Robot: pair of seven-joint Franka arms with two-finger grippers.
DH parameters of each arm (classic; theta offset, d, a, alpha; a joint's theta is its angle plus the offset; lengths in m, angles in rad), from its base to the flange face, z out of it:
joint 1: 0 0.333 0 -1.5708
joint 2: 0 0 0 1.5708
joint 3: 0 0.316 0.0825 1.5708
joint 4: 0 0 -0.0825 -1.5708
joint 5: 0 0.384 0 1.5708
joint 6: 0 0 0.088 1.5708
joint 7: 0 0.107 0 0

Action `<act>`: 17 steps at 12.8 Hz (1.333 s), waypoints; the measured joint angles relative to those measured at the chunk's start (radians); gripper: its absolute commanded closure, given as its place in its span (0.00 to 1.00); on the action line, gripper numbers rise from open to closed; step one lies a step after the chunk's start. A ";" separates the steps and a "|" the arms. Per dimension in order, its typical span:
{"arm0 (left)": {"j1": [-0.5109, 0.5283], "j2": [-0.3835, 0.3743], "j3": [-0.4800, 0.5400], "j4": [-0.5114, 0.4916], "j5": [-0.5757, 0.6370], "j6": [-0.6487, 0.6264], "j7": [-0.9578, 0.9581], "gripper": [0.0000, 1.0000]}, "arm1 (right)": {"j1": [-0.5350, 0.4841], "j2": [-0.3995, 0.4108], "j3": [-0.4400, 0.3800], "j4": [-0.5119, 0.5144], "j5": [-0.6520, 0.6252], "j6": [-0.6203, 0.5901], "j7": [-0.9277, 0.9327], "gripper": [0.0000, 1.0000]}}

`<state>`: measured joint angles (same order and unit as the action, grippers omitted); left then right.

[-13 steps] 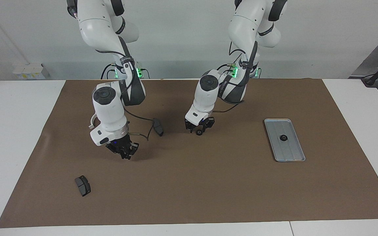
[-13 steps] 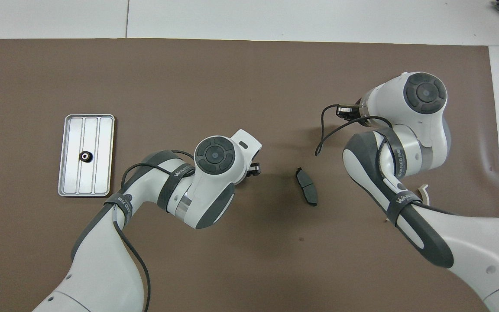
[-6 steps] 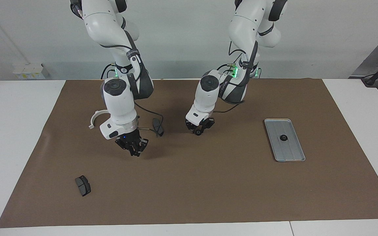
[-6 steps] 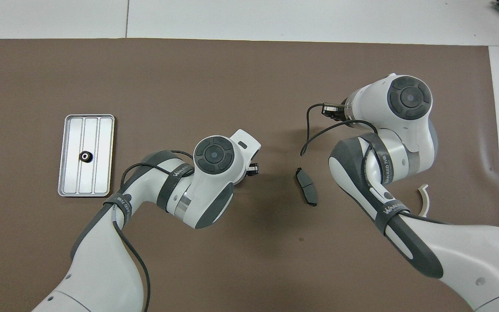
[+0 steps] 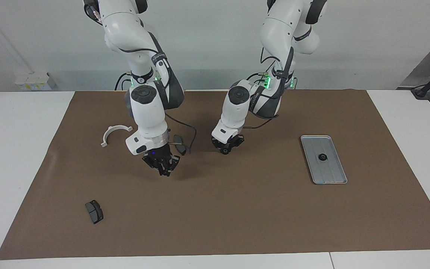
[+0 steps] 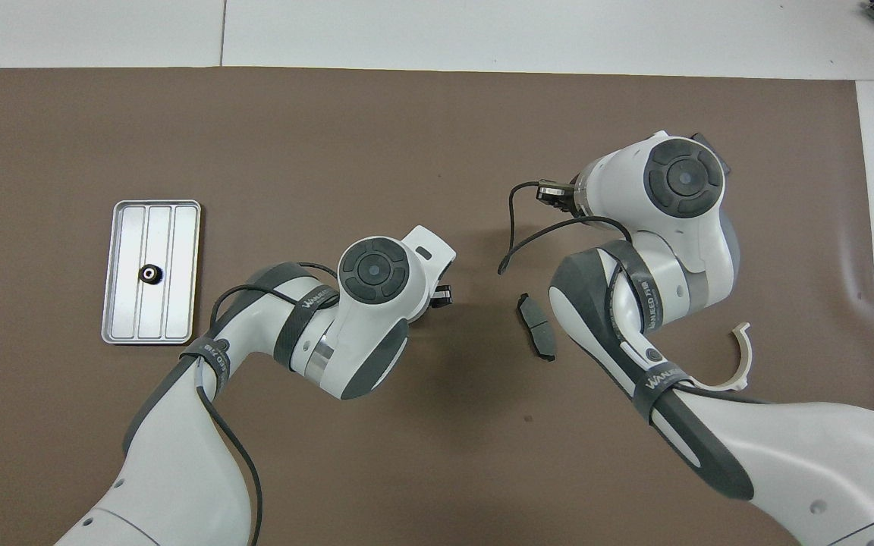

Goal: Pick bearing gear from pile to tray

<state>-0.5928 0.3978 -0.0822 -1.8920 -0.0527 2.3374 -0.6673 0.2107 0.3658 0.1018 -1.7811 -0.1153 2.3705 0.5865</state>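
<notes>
Left hand on bearing gear; one gear in tray.

Left hand (image 5: 227,146): low over the brown mat (image 5: 237,209), closed on a small black gear (image 5: 224,151). Right hand (image 5: 162,166): raised over the mat, grip unreadable. Brake pad (image 5: 179,144) between the hands; second pad (image 5: 94,211); white bracket (image 5: 113,133). Tray (image 5: 332,175), toward the left arm's end of the table, holds another gear (image 5: 322,157).
</notes>
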 measured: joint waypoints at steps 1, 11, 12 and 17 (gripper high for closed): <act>0.000 0.000 0.000 0.000 0.000 -0.001 0.000 0.83 | 0.016 0.000 0.000 0.000 0.000 0.000 0.020 1.00; 0.181 -0.023 0.019 0.127 0.001 -0.184 0.108 0.87 | 0.237 0.043 0.005 0.032 0.000 0.006 0.300 1.00; 0.227 -0.042 0.020 0.131 0.001 -0.222 0.175 0.87 | 0.276 0.069 0.005 0.046 0.000 0.006 0.340 1.00; 0.464 -0.119 0.023 0.121 0.001 -0.377 0.610 0.87 | 0.361 0.137 0.005 0.086 0.000 -0.035 0.418 0.63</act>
<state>-0.1288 0.2786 -0.0592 -1.7709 -0.0521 1.9604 -0.0574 0.5718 0.5033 0.1063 -1.6946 -0.1149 2.3356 1.0041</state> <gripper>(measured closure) 0.643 0.767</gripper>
